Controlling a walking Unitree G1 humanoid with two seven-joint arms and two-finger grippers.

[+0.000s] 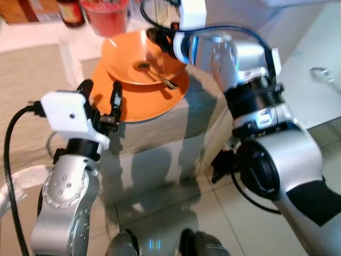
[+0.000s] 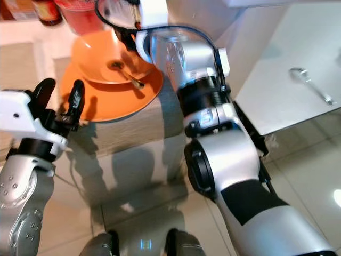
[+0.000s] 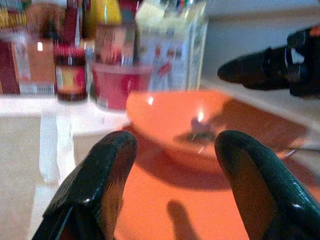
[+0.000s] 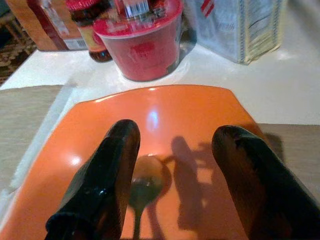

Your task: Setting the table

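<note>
On the robot's left, the left gripper [image 1: 101,101] hangs just at the near-left edge of the orange plate [image 1: 133,101], its two black fingers [image 3: 92,182] spread wide apart with nothing between them — whether a fingertip touches the rim cannot be told. The plate lies flat on the corner of a pale wooden table [image 1: 154,130], a little in from its edge. On top of the plate sits an orange bowl [image 1: 128,58], and inside the bowl lies a spoon [image 1: 154,74], its round end near the middle of the bowl and its handle running out toward the robot's right over the rim. Behind the bowl, toward the back of the counter, stand a red tub with a red lid [image 4: 142,45], a dark jar with a red cap [image 4: 90,30] just beside it, and a pale printed carton [image 4: 245,27] farther right. The right gripper [image 4: 172,185] hovers by the bowl's far-right rim — its fingers [image 4: 105,175] held well open, holding nothing. Farther right, on a separate white surface [image 2: 277,80], a second metal spoon [image 2: 311,84] lies alone, well apart from the plate. Below, the glossy tiled floor [image 1: 234,213] shows between the arms.
</note>
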